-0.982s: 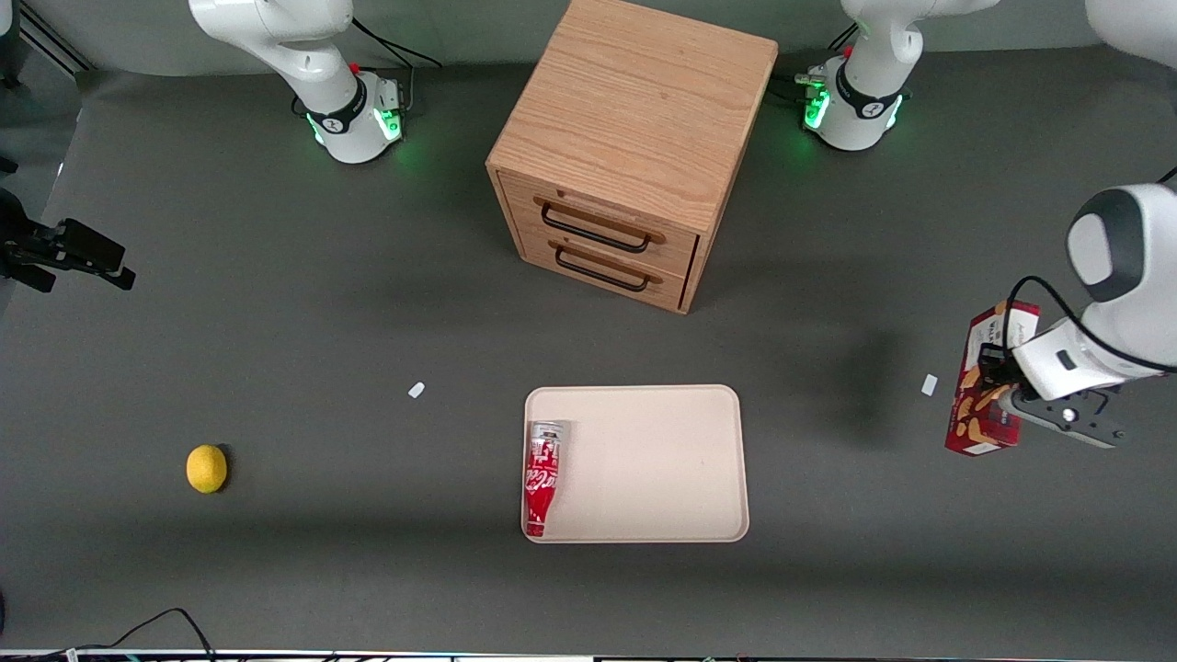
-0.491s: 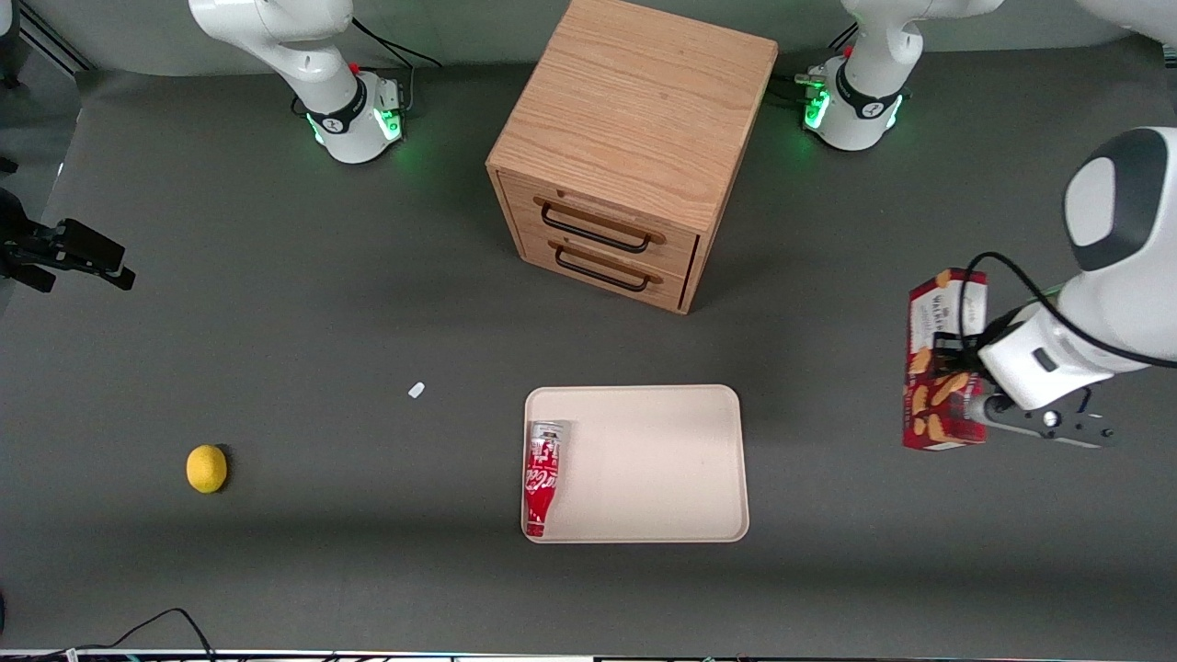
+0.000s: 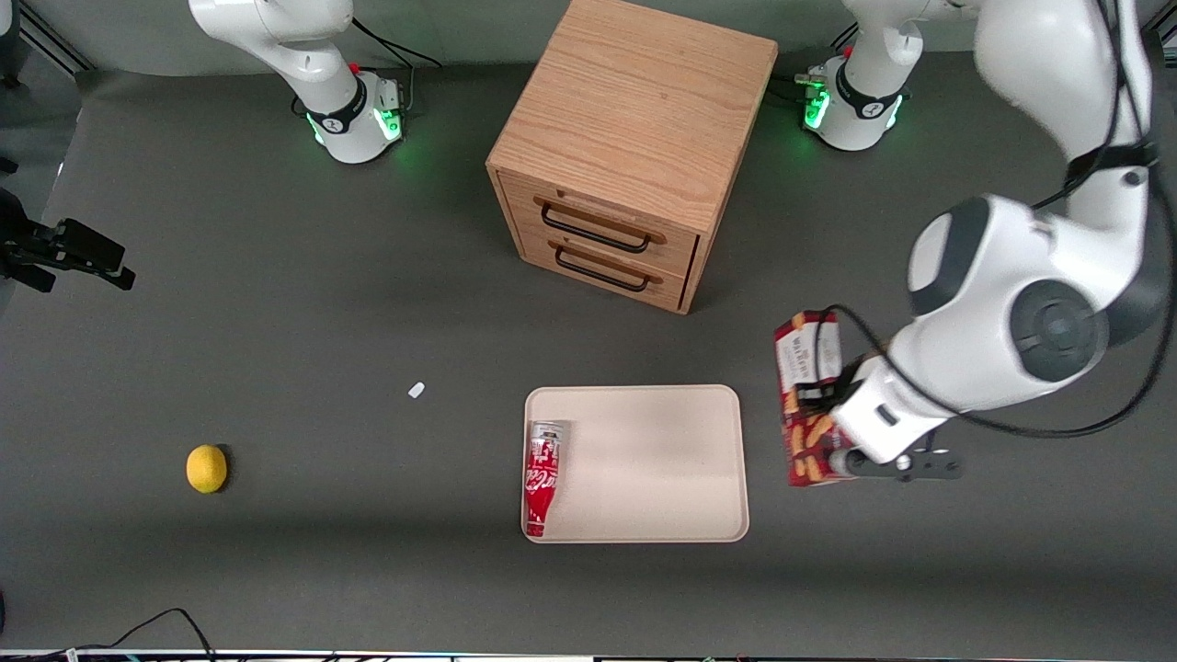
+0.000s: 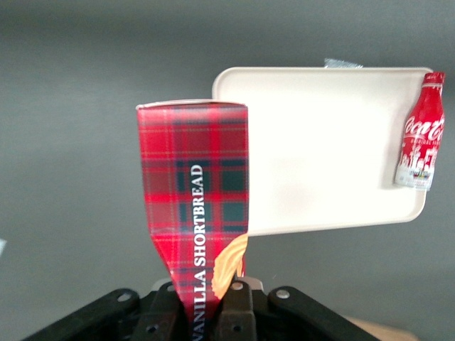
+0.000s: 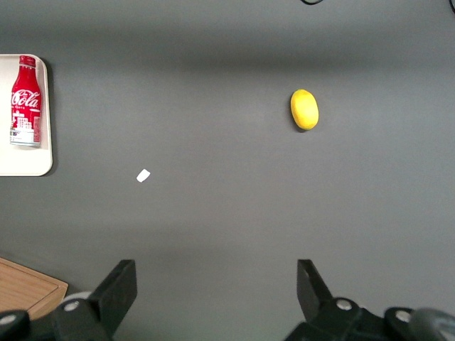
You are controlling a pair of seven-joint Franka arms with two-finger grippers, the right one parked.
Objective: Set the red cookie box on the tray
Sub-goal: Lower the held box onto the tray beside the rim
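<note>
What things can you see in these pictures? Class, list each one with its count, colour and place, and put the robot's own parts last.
Red cookie box: one, dark-red tartan, held above the table beside the tray, not over it.
Tray: one, cream, on the table nearer the front camera than the cabinet.
Cola bottle: one, red with white lettering, lying in the tray along its edge toward the parked arm's end.
Wooden cabinet: one, light brown, two drawers with dark handles.
Lemon: one, yellow, toward the parked arm's end.
White scrap: one, between lemon and tray.
Grippers: two, black, one shut on the box's lower end, the other open and empty.
</note>
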